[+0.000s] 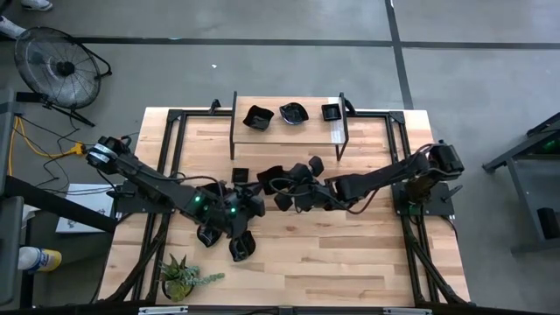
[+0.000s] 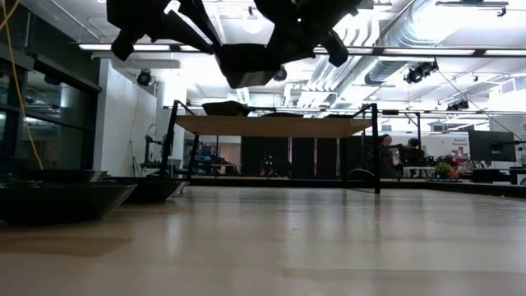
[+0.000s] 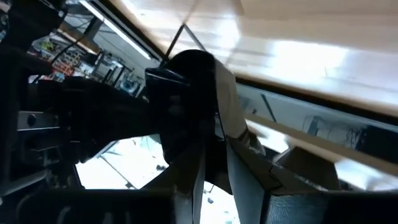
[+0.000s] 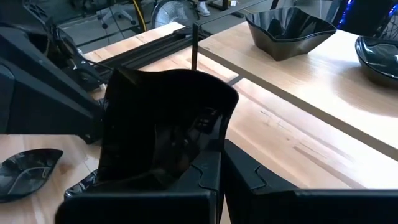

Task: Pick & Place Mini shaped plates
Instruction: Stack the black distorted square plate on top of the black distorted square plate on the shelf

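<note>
Three plates (image 1: 291,114) on shelf (image 1: 284,132) behind pile (image 1: 293,184).

1. No legible text, label, brand, number or sign was found in any view.
2. Markings on distant room equipment, where present, were too small to be read.

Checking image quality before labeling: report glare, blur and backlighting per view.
Low view: the held plate is silhouetted against bright ceiling lights. Left wrist view: motion-smeared, with blown-out tabletop. Right wrist view: sharp, with reflections on a glossy dish. High view: evenly lit.
</note>
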You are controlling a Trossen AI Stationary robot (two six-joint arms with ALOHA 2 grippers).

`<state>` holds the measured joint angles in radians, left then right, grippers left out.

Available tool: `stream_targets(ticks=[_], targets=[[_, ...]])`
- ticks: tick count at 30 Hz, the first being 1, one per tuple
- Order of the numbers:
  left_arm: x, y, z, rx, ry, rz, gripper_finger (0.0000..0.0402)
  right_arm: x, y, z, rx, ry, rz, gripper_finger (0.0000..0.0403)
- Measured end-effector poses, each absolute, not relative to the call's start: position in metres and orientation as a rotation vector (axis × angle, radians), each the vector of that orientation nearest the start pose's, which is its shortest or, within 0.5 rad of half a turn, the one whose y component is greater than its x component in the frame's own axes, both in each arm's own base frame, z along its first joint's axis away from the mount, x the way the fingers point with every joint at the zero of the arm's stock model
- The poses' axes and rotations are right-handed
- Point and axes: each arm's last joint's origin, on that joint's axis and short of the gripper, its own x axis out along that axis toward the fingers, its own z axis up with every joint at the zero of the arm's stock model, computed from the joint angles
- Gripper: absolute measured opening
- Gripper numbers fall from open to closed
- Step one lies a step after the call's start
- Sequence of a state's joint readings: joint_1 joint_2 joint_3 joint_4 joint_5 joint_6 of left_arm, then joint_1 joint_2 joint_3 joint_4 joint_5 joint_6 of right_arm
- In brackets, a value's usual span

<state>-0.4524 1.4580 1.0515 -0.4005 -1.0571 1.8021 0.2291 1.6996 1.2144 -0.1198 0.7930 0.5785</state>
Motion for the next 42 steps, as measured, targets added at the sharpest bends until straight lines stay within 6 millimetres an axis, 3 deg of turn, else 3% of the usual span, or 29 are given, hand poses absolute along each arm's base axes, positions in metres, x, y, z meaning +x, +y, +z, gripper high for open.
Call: stream_targets(ticks=[7, 22, 34, 42], targets=[[0.274, -0.114, 0.266, 2.247, 1.009, -0.121, 0.0065, 0.359, 0.063, 0.265, 0.250, 0.340, -0.690, 0.0000], [0.275, -0.113, 0.266, 2.219, 1.001, -0.111, 0.0067, 0.358, 0.062, 0.265, 0.248, 0.343, -0.692, 0.0000], [0.281, -0.112, 0.271, 2.163, 0.949, -0.060, 0.0196, 0.359, 0.062, 0.266, 0.256, 0.331, -0.688, 0.0000], [0.287, -0.098, 0.271, 2.158, 1.001, -0.041, 0.0211, 0.361, 0.063, 0.269, 0.262, 0.310, -0.663, 0.0000]])
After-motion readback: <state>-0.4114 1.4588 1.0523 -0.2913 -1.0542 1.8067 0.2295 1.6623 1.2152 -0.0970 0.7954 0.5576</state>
